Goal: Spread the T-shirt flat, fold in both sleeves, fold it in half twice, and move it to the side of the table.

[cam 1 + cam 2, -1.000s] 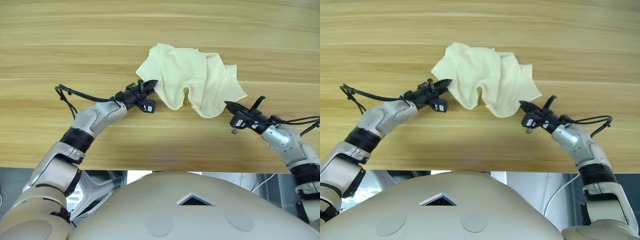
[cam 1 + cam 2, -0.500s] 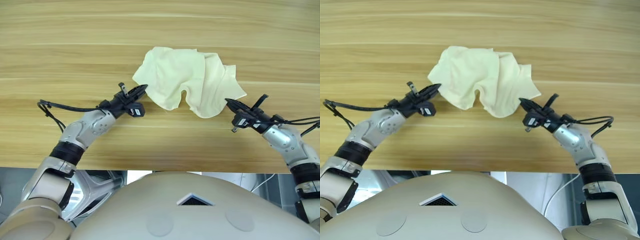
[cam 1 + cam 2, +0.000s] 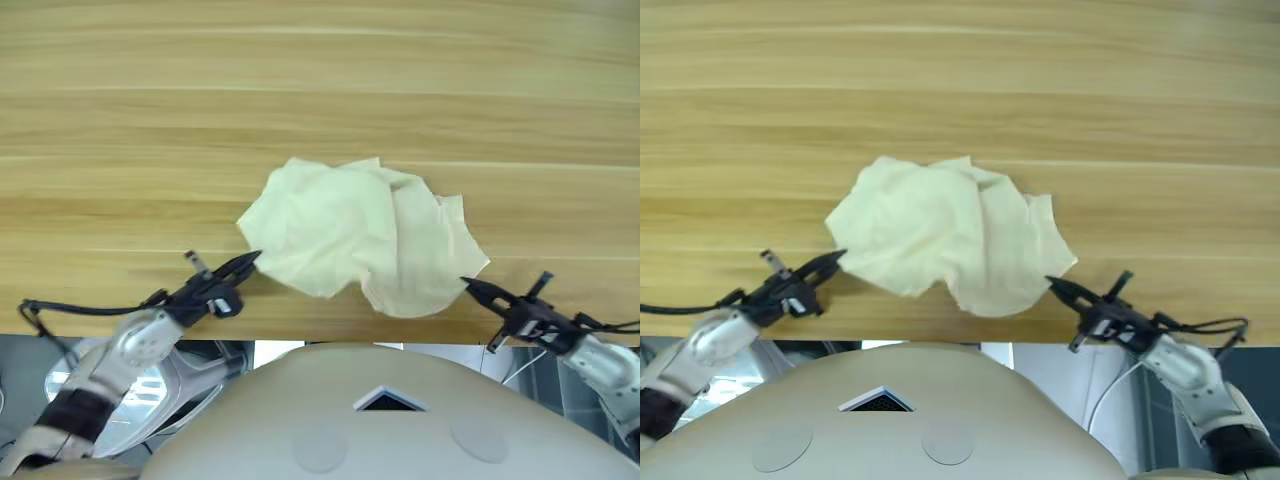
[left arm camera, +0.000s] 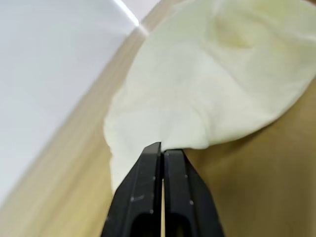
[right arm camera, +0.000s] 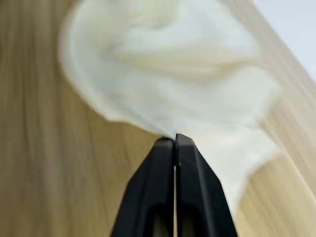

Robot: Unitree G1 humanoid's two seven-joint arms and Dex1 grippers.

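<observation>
Lying crumpled on one table [image 3: 300, 100], one pale T-shirt [image 3: 360, 240] is pinched at opposite edges; the left gripper [image 3: 250, 262] and right gripper [image 3: 470, 286], arms stretched low, both clench it.

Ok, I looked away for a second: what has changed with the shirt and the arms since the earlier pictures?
Both arms drew back toward the robot: the left gripper and the right gripper, each shut on an edge of the T-shirt, dragged it toward the near edge of the table. The T-shirt is still crumpled, not spread.
</observation>
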